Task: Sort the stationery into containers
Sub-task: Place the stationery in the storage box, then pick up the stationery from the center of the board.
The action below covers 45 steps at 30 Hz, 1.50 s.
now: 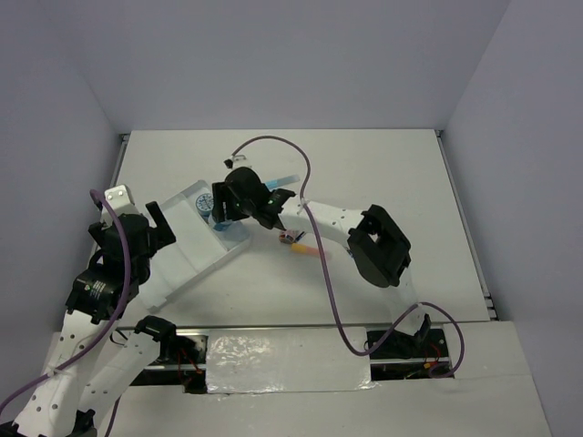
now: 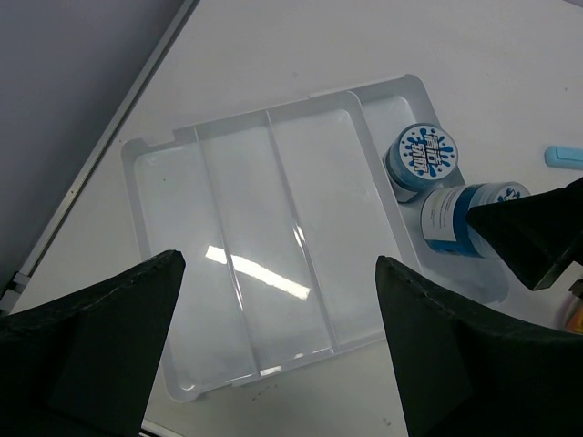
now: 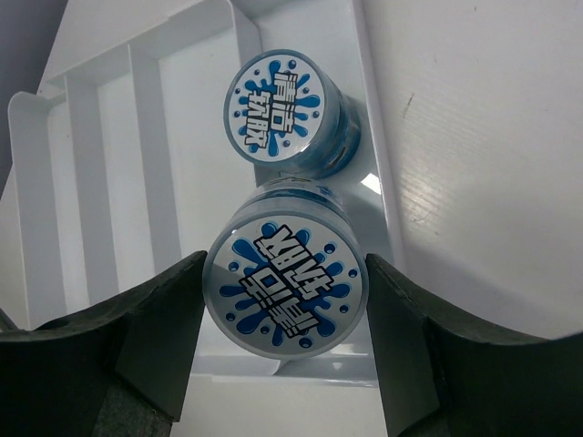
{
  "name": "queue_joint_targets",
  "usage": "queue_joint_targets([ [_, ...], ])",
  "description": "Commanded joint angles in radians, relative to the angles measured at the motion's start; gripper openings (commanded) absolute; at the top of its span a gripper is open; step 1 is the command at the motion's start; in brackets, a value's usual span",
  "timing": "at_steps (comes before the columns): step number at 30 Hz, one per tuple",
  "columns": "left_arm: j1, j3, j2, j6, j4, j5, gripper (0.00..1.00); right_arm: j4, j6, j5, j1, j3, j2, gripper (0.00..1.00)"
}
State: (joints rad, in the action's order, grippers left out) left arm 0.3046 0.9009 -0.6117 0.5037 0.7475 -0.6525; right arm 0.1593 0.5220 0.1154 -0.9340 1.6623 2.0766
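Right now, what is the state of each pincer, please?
Left pincer: open, holding nothing.
Right pincer: closed on one blue roll.

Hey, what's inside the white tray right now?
In the tray's narrow end compartment: one upright blue roll and a second blue roll gripped by the right hand. Long compartments look bare; left hand's fingers cover their near corners.

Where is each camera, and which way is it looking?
Top external: high behind the arms, looking down at the table; left arm and right arm both show.
Left wrist: on the left arm, looking down into the tray; the open left claw frames the bottom.
Right wrist: on the right arm, close above the nearer blue roll held in the right claw, the farther blue roll beyond.
Shared: both wrist views show the tray and both rolls.
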Motion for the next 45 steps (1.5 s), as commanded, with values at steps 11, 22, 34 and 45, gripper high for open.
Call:
queue_joint_targets([
  [11,0.004,0.007,-0.002,-0.005,-0.036,0.010,0.99,0.077,-0.068,0.064,-0.020,0.133,0.007,1.00],
  [22,0.004,0.006,0.001,-0.004,-0.036,0.007,0.99,0.583,0.098,0.463,0.075,0.151,-0.107,1.00],
  [34,0.004,0.006,-0.013,-0.004,-0.036,0.008,0.99,0.507,0.190,0.397,0.167,-0.059,-0.086,0.99],
  [45,0.004,0.006,-0.025,-0.010,-0.039,0.020,0.99,0.453,0.231,0.320,0.169,-0.085,-0.007,0.93],
])
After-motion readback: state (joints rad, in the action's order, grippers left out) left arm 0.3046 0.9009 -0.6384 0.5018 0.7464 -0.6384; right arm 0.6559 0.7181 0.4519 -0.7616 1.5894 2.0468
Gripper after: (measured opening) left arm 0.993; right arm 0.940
